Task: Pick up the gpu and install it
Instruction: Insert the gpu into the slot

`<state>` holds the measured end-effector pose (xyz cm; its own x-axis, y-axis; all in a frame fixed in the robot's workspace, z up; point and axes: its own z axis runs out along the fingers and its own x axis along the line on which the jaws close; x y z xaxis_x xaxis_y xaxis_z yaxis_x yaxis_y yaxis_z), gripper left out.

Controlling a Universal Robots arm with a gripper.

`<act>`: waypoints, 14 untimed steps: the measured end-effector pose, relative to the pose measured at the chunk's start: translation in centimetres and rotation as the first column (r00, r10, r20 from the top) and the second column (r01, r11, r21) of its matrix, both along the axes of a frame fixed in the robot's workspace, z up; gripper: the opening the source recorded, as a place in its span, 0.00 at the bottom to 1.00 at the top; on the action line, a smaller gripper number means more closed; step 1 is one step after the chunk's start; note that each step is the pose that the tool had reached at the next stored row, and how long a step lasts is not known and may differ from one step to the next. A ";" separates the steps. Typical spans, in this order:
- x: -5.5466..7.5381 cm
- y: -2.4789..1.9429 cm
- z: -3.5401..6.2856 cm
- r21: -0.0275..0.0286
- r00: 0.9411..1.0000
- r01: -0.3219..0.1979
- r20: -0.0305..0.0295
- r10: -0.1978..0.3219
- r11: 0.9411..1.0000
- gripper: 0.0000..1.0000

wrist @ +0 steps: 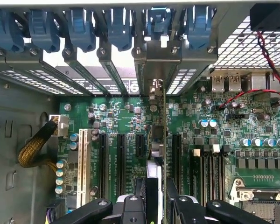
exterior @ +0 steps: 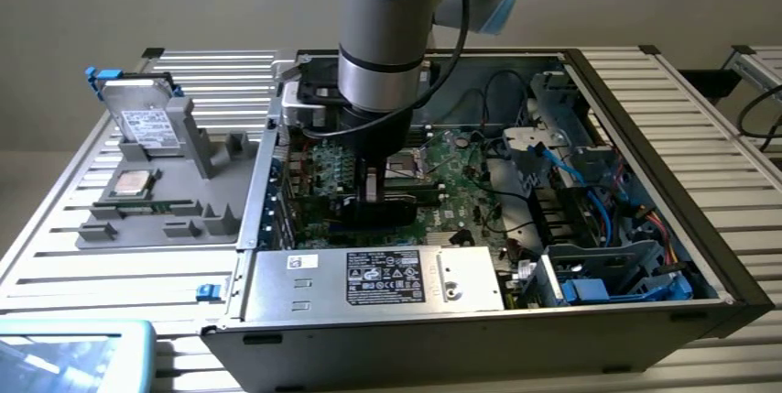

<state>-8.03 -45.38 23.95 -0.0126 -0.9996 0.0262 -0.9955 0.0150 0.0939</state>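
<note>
I have the gripper (wrist: 155, 205) down inside the open computer case (exterior: 721, 292), low over the motherboard (exterior: 446, 214). In the wrist view the fingers are closed on the gpu (wrist: 161, 140), which I see edge-on: a thin green card standing upright between the pads, with its silver end bracket (wrist: 163, 58) reaching the row of rear slot covers (wrist: 84, 65).

I judge the pick-up is done and the installing is in its last part. The card stands in line with an expansion slot, but I cannot tell if it is already fully seated.

Room is tight here. The neighbour slots lie just beside the card on both sides, and the blue retention clips (wrist: 121, 28) stand close over the bracket. In the exterior view, the power supply (exterior: 379, 278) lies near the arm, and the drive cage with blue cables (exterior: 611, 256) is at the exterior view's right.
</note>
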 end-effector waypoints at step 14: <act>0.1 0.01 3.56 -0.007 1.000 0.000 0.000 0.000 1.000 0.42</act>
